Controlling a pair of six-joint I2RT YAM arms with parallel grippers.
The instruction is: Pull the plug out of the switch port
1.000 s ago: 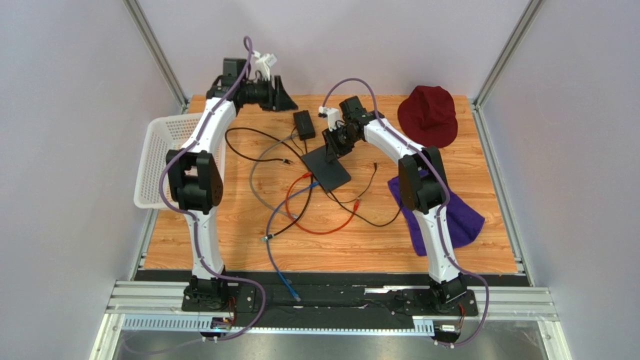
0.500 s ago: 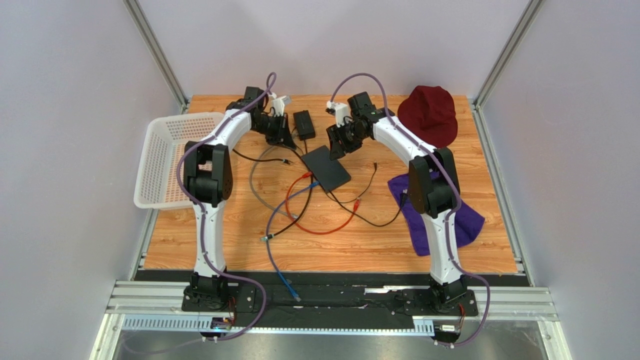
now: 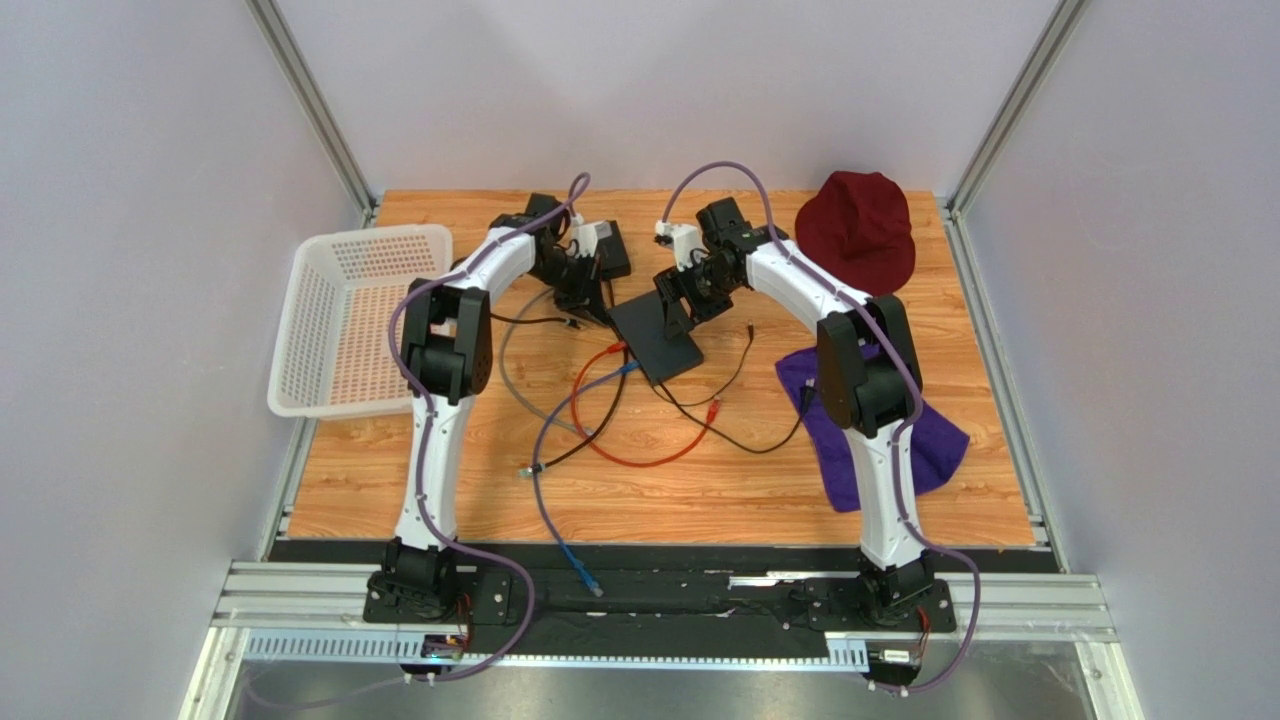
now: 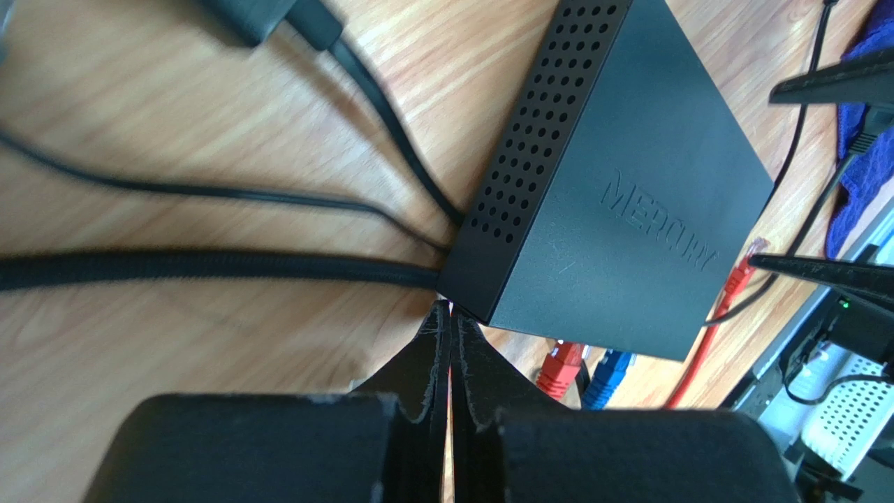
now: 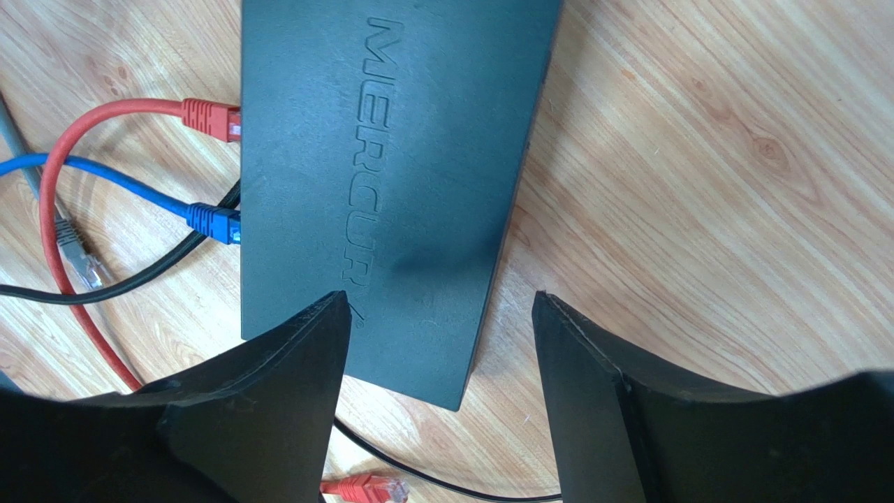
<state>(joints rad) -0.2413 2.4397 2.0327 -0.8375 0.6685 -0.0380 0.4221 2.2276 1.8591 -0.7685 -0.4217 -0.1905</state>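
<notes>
The switch is a flat black box in the middle of the table. A red plug and a blue plug sit in the port row on its near-left edge; both also show in the left wrist view, red and blue. My left gripper is shut and empty, its tips at the switch's far-left corner. My right gripper is open, hovering over the switch's far end; its midpoint is above the box's corner.
A black adapter brick lies behind the switch. Red, blue, grey and black cables loop in front; a loose red plug lies by the right gripper. A white basket is left, a dark red hat and a purple cloth right.
My left arm has come down to the switch's left corner. My right gripper has shifted slightly over the switch's far end.
</notes>
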